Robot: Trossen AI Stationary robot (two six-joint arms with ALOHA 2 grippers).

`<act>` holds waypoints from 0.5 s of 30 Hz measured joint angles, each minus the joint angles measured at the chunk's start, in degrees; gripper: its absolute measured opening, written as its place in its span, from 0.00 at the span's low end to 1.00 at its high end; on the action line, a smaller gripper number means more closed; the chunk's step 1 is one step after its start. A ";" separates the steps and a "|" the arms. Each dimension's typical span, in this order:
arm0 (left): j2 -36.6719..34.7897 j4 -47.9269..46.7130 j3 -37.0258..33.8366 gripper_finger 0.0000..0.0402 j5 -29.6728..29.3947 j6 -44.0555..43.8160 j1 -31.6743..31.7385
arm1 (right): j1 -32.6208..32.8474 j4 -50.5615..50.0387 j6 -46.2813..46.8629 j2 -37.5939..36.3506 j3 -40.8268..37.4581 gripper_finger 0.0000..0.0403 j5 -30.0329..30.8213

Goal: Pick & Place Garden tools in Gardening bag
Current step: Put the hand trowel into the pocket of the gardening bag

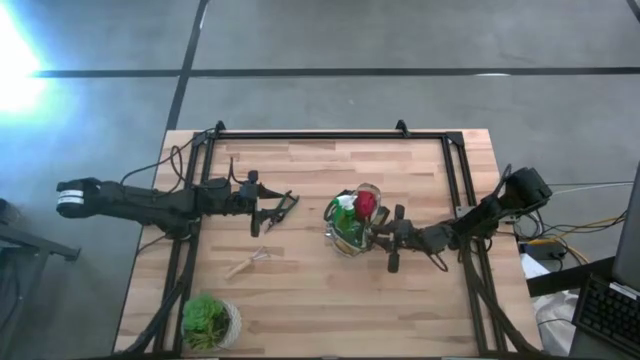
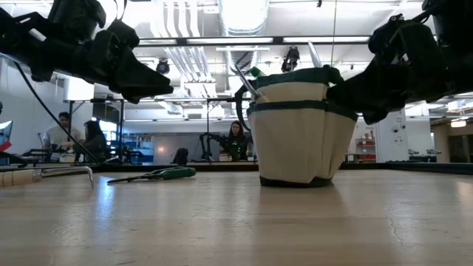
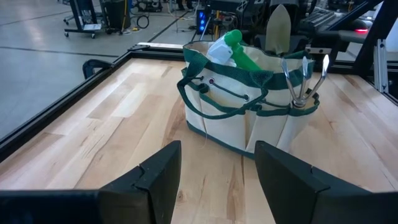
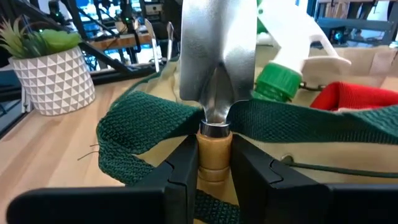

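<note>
Right wrist view first: the right gripper (image 4: 214, 163) is clamped on the wooden handle of a trowel (image 4: 217, 56), its steel blade standing up at the rim of the gardening bag (image 4: 155, 124), so this tool looks about to be let go in a pocket. Behind it the green spray bottle (image 4: 280, 78) and a red fabric item (image 4: 354, 96) already sit inside. From the left wrist, a fork (image 3: 303, 78) stands in a side pocket. Farther across the table, the left gripper (image 3: 217, 180) hovers wide and empty near the black pruners (image 1: 278, 208); a wooden-handled rake (image 1: 250, 262) lies loose too (both remain to be bagged, I judge).
</note>
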 joint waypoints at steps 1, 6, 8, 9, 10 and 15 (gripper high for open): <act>0.00 0.00 0.00 0.51 0.00 -0.01 0.01 | 0.00 -0.34 0.34 0.00 0.00 0.17 0.00; 0.01 0.00 0.00 0.51 0.00 0.01 -0.01 | 0.00 -0.77 0.85 0.00 0.00 0.17 0.00; 0.00 0.00 0.01 0.51 0.00 -0.01 0.00 | 0.00 -1.50 1.51 0.00 0.00 0.17 0.00; 0.00 0.00 -0.01 0.51 0.00 0.01 -0.01 | -0.02 -2.18 1.99 -0.04 0.01 0.17 -0.01; 0.01 0.00 0.00 0.51 0.00 0.01 0.00 | -0.05 -2.90 2.53 -0.04 0.01 0.17 0.00; 0.02 0.00 -0.02 0.51 0.00 -0.01 -0.01 | -0.04 -3.74 3.38 -0.07 0.00 0.17 0.00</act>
